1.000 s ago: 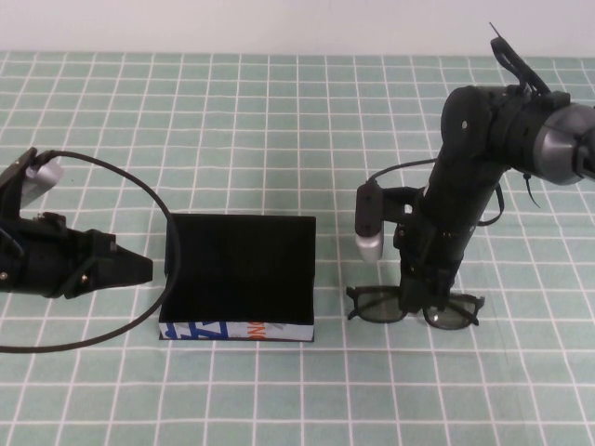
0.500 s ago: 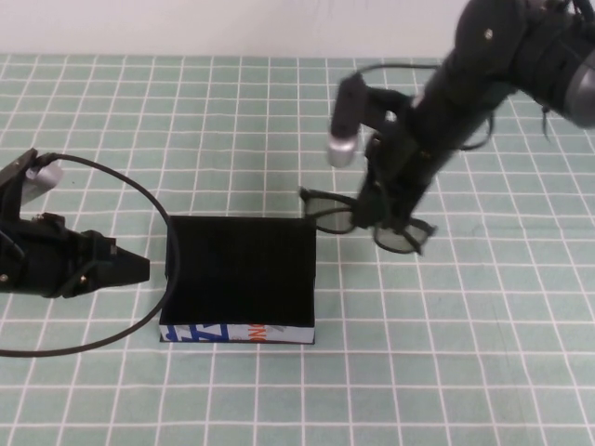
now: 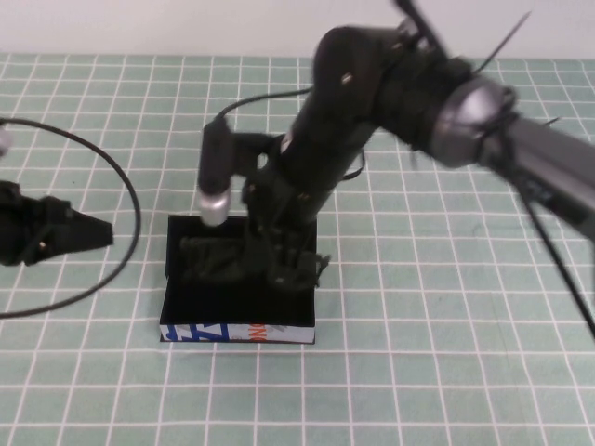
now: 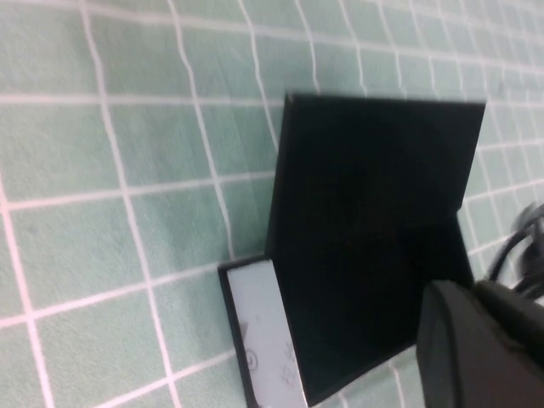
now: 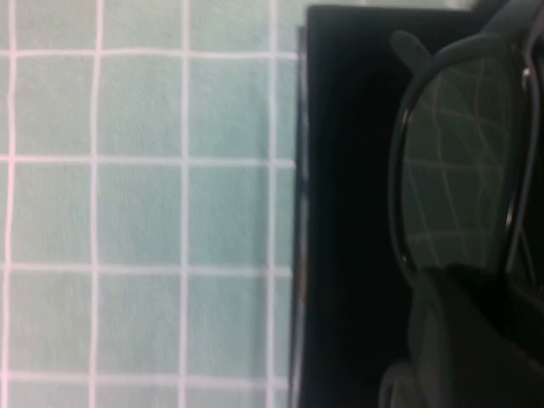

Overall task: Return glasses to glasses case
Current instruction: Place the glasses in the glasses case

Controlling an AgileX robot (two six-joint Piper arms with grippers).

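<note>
right hand (image 3: 279, 265) over the open case (image 3: 237, 330), gripping the glasses (image 3: 218, 260) | left hand (image 3: 79, 232) parked beside the case, holding nothing

The table (image 3: 446, 372) is covered by a pale green cloth ruled with a white grid. Directly on it, a little left of the middle, lies the open glasses case (image 3: 238, 327), a black rectangular box whose white front side with blue and orange print faces the robot. A black cable (image 3: 121, 186) loops over the cloth on the left.

The right gripper (image 3: 279, 265) is over the case; the left gripper (image 3: 93, 232) hovers left of it.
</note>
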